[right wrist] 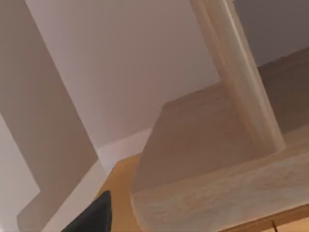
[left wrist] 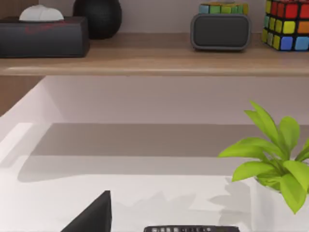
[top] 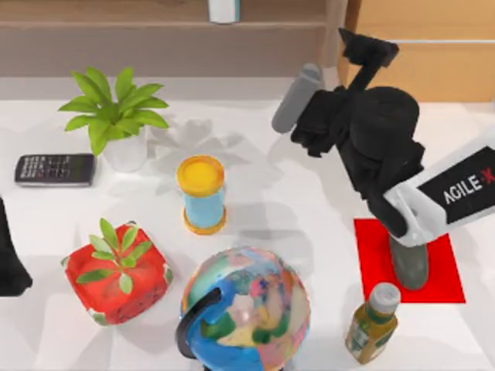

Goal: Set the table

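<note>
Looking down from the top view, the white bench (top: 309, 193) spreads under everything. On its left half sit a leafy plant in a white pot (top: 116, 116), a dark calculator (top: 55, 169) just left of that pot, a yellow-capped blue sand timer (top: 202, 195) near the middle, a red strawberry-like pot with green leaves (top: 116, 272), and a colourful globe (top: 246, 307) at the front edge. On the right lies a red mat (top: 406, 259), with a grey computer mouse lying on it and a small yellow-green bottle (top: 372, 322) just off its front-left corner. My right arm reaches in from the right, its black wrist raised over the bench; the right claw (top: 363, 48) points toward the light-wood cabinet (top: 433, 54) at the back, and I cannot tell whether its fingers are open or closed. A grey cylinder (top: 297, 97) juts out beside the wrist. My left arm sits parked at the far left edge (top: 11, 255).

From the left wrist view, a shelf (left wrist: 145, 63) carries a dark tissue box (left wrist: 43, 36), a black sphere (left wrist: 96, 17), a grey speaker (left wrist: 220, 31) and a colour cube (left wrist: 287, 24), above the bench, the plant and the calculator's edge.

From the right wrist view, pale wood panels of the cabinet (right wrist: 217, 145) loom close.
</note>
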Robot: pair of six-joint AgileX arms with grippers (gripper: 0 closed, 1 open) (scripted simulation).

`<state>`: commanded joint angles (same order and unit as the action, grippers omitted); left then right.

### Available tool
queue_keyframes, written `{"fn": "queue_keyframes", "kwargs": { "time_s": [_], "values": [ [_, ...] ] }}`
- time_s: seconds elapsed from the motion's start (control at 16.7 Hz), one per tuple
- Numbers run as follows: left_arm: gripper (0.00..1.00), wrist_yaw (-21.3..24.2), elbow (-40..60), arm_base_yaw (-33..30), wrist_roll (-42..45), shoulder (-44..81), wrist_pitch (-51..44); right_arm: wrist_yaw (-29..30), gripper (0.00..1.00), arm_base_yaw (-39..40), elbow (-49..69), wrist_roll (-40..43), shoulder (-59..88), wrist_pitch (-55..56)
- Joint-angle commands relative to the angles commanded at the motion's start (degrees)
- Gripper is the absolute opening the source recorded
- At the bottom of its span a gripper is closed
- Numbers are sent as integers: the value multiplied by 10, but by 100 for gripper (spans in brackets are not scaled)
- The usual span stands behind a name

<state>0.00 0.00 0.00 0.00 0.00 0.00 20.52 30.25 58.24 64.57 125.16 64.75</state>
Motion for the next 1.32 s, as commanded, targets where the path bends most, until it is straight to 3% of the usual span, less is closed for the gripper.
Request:
{"fn": "queue_keyframes", "kwargs": {
  "time_s": [0.36,0.84,1.08,1.32],
  "values": [
    [100,0,0,0,0,0,0,90,100,88,165,-258,33,-133],
    [100,0,0,0,0,0,0,211,100,124,422,-563,105,-298],
    [100,0,0,0,0,0,0,240,100,125,487,-636,125,-337],
    [100,0,0,0,0,0,0,242,100,125,491,-641,127,-340]
  ]
}}
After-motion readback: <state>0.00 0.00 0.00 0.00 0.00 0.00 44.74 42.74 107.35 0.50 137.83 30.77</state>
